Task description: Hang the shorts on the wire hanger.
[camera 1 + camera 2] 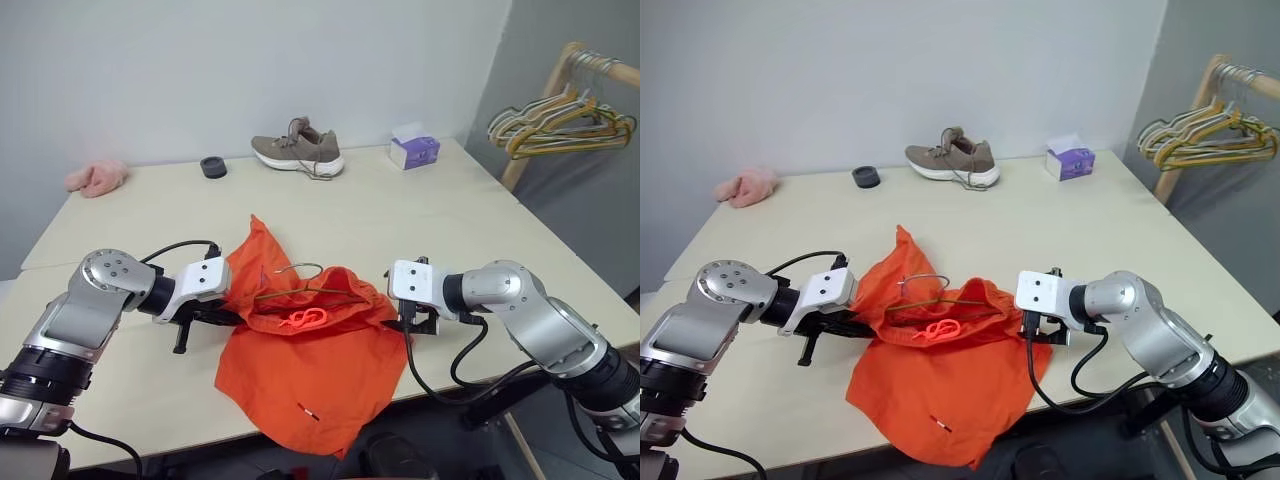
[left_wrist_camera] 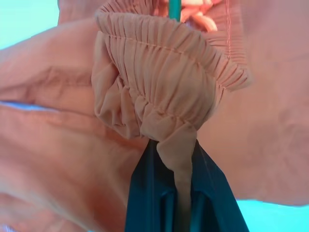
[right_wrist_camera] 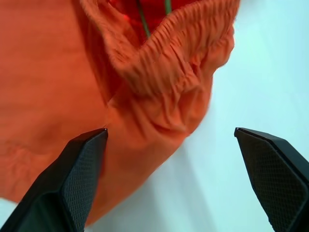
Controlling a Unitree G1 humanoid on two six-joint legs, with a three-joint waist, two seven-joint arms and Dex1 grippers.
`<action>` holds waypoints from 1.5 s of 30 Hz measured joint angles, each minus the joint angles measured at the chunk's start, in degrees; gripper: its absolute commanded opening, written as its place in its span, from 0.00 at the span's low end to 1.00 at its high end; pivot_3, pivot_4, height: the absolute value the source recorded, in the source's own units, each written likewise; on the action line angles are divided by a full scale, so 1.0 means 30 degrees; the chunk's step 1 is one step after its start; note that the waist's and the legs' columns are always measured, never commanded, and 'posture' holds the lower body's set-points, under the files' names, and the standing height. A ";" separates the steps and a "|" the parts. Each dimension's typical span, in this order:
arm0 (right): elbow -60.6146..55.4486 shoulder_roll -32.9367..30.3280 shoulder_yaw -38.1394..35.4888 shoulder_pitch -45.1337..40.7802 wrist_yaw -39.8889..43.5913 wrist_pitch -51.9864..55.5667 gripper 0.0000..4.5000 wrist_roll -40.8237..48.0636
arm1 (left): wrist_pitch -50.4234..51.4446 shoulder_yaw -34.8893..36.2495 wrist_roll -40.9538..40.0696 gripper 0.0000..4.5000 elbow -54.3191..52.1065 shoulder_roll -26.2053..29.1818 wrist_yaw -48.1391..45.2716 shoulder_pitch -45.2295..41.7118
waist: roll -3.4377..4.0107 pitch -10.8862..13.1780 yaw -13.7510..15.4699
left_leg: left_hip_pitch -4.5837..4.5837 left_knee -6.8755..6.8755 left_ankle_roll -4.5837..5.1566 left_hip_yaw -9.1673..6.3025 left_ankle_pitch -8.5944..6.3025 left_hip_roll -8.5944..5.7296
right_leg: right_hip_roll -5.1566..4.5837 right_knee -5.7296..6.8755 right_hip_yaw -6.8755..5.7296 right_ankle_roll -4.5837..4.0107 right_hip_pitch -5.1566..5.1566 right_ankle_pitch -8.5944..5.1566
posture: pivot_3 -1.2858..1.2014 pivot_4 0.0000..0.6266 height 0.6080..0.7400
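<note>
**Desk:** Pinching a fold of gathered waistband, the left gripper (image 2: 176,193) has its two black fingers closed tight on the shorts (image 1: 310,375) at their left side. Where does the garment lie?

**Photographer:** On the pale table (image 1: 420,215), near the front edge, its lower hem drooping over that edge. The wire hanger (image 1: 300,290) sits at the waistband, hook curving up just behind it and its olive wire running into the opening beside the pink-orange drawstring (image 1: 303,319).

**Desk:** And the other arm?

**Photographer:** The right gripper (image 3: 169,179) stands spread wide and grips nothing, its fingers either side of the waistband's right corner, one over cloth and one over bare table.

**Desk:** How would you judge the handling?

**Photographer:** Light and limp, I'd say. The fabric bunches and slumps wherever it isn't held, so it probably won't keep a shape. The elastic band looks the best purchase (thicker, ribbed, less likely to slide out than the smooth legs). The hanger seems thin and springy; I'd take it by the straight wire near the hook, since it could twist or slip inside loose cloth.

**Desk:** Give me the count.

**Photographer:** One pair of shorts, one wire hanger on the table, one drawstring loop. Further back: one grey-brown shoe (image 1: 298,150), one tissue box (image 1: 414,151), one small dark ring (image 1: 213,166), one pink fuzzy item (image 1: 97,178). A bunch of hangers (image 1: 560,128) hangs on a wooden rack at right, too tangled to number.
</note>
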 measured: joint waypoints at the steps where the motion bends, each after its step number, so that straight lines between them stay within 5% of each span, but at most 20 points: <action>1: 0.0226 0.0341 0.0049 -0.0008 0.0005 0.0006 1.00 -0.0002 | -0.0007 0.0000 0.0005 0.00 0.0000 -0.0009 0.0005 0.0000 | 0.0000 0.0000 -0.0109 | 0.0006 0.0002 0.0001 -0.0017 0.0001 0.0008 | 0.0005 0.0002 -0.0005 -0.0002 0.0008 0.0001 | 0.38 0.00 1.00; 10: 0.4687 0.3389 0.2330 -0.1656 0.0468 -0.1741 1.00 -0.0976 | -0.0019 -0.0002 0.0081 0.00 0.0033 -0.0081 -0.0076 -0.0066 | 0.0002 0.0000 -0.0285 | 0.0011 0.0001 0.0004 -0.0014 0.0003 -0.0018 | 0.0015 0.0009 -0.0008 -0.0044 0.0020 0.0027 | 0.39 0.00 1.00; 13: 0.6429 0.4055 0.2582 -0.2172 0.0680 -0.2558 0.87 -0.1267 | 0.0001 -0.0003 0.0080 0.00 0.0029 -0.0129 -0.0097 -0.0077 | 0.0000 0.0000 -0.0263 | 0.0002 0.0000 0.0003 -0.0014 0.0002 -0.0035 | 0.0013 0.0003 -0.0017 -0.0073 0.0020 0.0044 | 0.39 0.00 1.00; 23: 0.8993 0.4636 0.2887 -0.3116 0.1284 -0.4885 0.07 -0.2440 | 0.0801 0.0000 -0.0367 0.00 0.0012 -0.0822 -0.0072 -0.0148 | 0.0002 0.0001 -0.0216 | 0.0006 0.0001 0.0003 -0.0029 0.0003 -0.0028 | 0.0012 0.0011 -0.0029 -0.0076 0.0023 0.0045 | 0.39 0.00 1.00; 29: 0.8492 0.3982 0.2041 -0.3088 0.2088 -0.4934 0.02 -0.2290 | 0.1305 0.0849 -0.1349 0.00 0.0707 -0.1841 0.0655 -0.0878 | 0.0000 -0.0001 -0.0146 | 0.0004 0.0016 0.0004 -0.0041 0.0003 -0.0040 | 0.0004 0.0011 -0.0044 -0.0075 0.0038 0.0046 | 0.38 0.00 1.00; 32: 0.7455 0.3151 0.1309 -0.3005 0.2775 -0.4658 0.00 -0.1833 | 0.1548 0.1171 -0.1918 0.14 0.1444 -0.2286 0.0865 -0.1549 | -0.0003 -0.0002 -0.0185 | 0.0004 0.0014 0.0003 -0.0040 0.0003 -0.0044 | -0.0004 0.0008 -0.0043 -0.0074 0.0037 0.0046 | 0.38 0.00 1.00; 42: 0.5216 0.0591 -0.0081 -0.1870 0.4144 -0.2968 0.00 -0.0921 | 0.0026 0.1723 -0.2083 0.82 0.4216 -0.2495 0.1577 -0.2425 | -0.0003 -0.0003 -0.0646 | 0.0009 0.0014 0.0003 -0.0046 0.0003 -0.0028 | -0.0037 0.0011 -0.0043 -0.0074 0.0039 0.0046 | 0.37 0.00 1.00; 45: 0.5144 0.0260 -0.0325 -0.1808 0.4336 -0.2497 0.00 -0.0815 | -0.0422 0.1751 -0.2098 0.82 0.4804 -0.2802 0.1912 -0.2650 | -0.0005 -0.0005 -0.0745 | 0.0008 0.0018 0.0003 -0.0043 0.0003 -0.0035 | -0.0041 0.0009 -0.0037 -0.0072 0.0040 0.0047 | 0.37 0.00 1.00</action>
